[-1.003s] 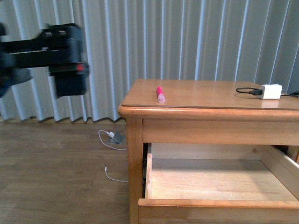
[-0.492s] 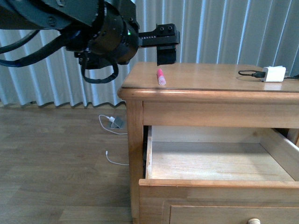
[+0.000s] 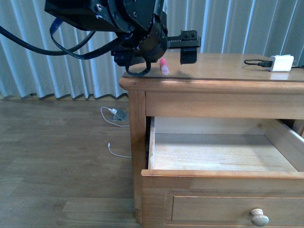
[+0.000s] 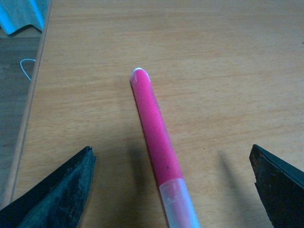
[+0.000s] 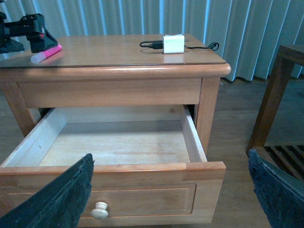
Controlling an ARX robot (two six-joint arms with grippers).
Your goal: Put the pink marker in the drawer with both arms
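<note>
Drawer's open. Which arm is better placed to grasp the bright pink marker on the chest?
Left. The open left gripper straddles the pink marker on the honey-brown wooden chest top; the right gripper hangs before the open wooden drawer, away from it.

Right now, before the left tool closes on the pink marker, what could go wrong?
1. The left tool is open astride the pink marker near its paler cap; pinching there might slip or loosen the cap.
2. The marker is round and lies slightly skewed on the smooth wooden top; a nudge could roll it off the nearby edge.
</note>
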